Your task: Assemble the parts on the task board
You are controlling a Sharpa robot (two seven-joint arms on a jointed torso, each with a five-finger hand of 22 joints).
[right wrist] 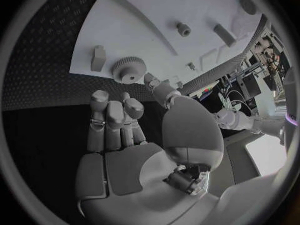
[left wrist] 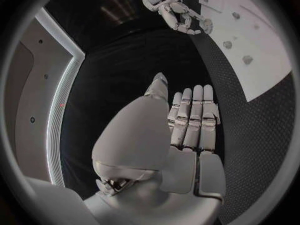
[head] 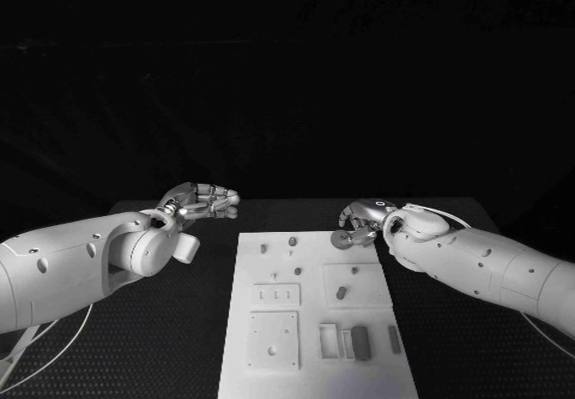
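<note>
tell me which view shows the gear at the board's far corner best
The right wrist view: the gear lies close ahead of the right hand, teeth and centre hole plain. The head view shows it small, beside that hand's fingers. The left wrist view shows a small disc.

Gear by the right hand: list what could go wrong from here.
1. The gear sits close to the edge of the board. A clumsy touch from the right hand might push it off onto the table.
2. A small piece lies right beside the gear, so fingers closing around the gear could knock it out of place.
</note>
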